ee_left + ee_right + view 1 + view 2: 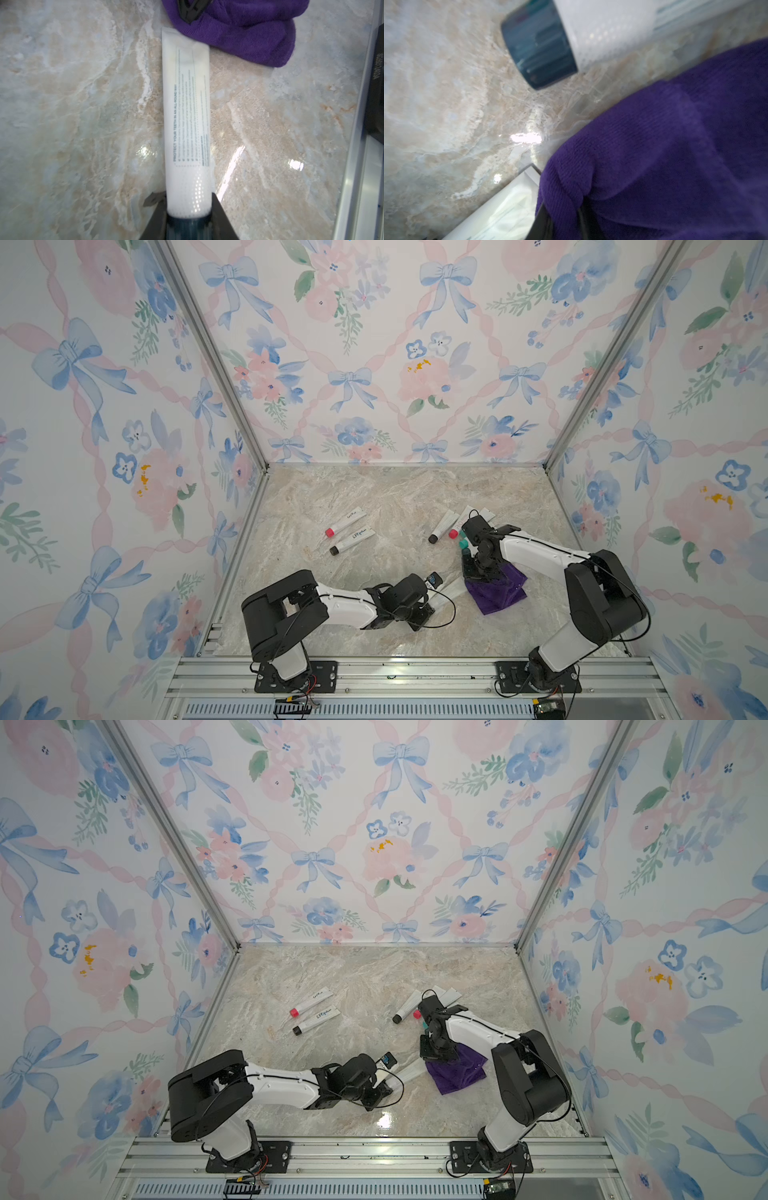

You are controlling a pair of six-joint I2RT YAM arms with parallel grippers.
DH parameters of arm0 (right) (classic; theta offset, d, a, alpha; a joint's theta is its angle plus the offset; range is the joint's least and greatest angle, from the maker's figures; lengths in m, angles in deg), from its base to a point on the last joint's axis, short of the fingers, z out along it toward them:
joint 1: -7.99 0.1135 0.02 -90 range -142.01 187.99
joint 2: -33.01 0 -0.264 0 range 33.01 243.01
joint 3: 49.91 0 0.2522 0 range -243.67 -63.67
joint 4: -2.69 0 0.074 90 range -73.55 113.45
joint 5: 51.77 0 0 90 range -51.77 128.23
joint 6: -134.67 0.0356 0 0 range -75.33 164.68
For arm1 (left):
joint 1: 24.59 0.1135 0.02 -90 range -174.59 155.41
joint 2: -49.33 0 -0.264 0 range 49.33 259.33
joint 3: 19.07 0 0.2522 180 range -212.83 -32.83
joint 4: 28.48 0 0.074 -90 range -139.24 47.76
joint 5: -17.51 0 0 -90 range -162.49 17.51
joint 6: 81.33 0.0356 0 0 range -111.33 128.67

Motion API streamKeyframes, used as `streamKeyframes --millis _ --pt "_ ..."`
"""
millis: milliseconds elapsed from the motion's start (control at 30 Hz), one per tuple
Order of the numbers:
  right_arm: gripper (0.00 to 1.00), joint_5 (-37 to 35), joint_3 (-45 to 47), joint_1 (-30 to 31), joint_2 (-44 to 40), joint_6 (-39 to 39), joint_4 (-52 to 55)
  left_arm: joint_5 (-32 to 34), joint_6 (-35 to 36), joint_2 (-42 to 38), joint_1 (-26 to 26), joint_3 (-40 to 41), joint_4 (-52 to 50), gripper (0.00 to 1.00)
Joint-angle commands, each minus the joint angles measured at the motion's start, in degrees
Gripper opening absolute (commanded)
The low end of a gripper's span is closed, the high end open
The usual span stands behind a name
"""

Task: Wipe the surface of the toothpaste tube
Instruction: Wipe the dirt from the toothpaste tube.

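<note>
Left gripper (189,216): bottom centre of the left wrist view. Jaws narrow, clamped on the toothpaste tube (187,114) at its shoulder, just above the dark cap (188,228). The tube runs straight up the frame from the jaws, printed side up, over the marble tabletop (72,124). Cannot tell whether it rests flat or is raised slightly. Its flat crimped end is at upper centre.

Right gripper (478,576): right of centre in a top view, pointing down, jaws pinched on a bunched purple cloth (498,593). In the right wrist view the cloth fills the lower right of the frame, folded between two dark fingers (540,226) at bottom centre.

Contact: in the left wrist view the cloth overlaps the right corner of the tube's crimped end. One black fingertip (190,10) of the right gripper presses into the cloth at the top edge. The rest of the tube is uncovered.

Both top views: the tube spans between the two grippers, lower centre of the table.

Elsewhere: teal-capped tube (539,45) at upper centre of the right wrist view, near the cloth, not touching. Left of table centre lie a red-capped tube (345,522) and a black-capped tube (353,541), side by side, well apart from both arms.
</note>
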Motion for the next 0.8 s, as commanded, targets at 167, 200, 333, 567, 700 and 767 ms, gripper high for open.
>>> streamKeyframes --millis 167,200,333,567,700,767 --pt "0.2 7.34 1.28 8.12 1.09 1.86 -0.2 1.25 0.09 0.75 0.63 0.74 -1.82 0.28" --pt "0.2 8.2 1.12 9.59 -0.64 2.66 -0.42 1.28 0.05 0.75 0.65 0.73 -1.88 0.28" --pt "0.2 11.28 1.18 12.55 -2.21 4.43 -1.57 1.21 0.05 0.83 0.69 0.6 -1.87 0.27" --pt "0.2 6.05 0.84 9.71 -0.77 2.12 1.53 1.36 0.08 0.51 0.64 0.82 -1.83 0.28" --pt "0.2 -1.99 -0.23 5.6 0.52 -0.41 4.54 1.47 0.11 0.4 0.63 0.85 -1.84 0.28" --pt "0.2 -4.41 -0.55 4.07 2.18 -1.09 5.13 1.53 0.09 0.23 0.69 0.94 -1.83 0.28"
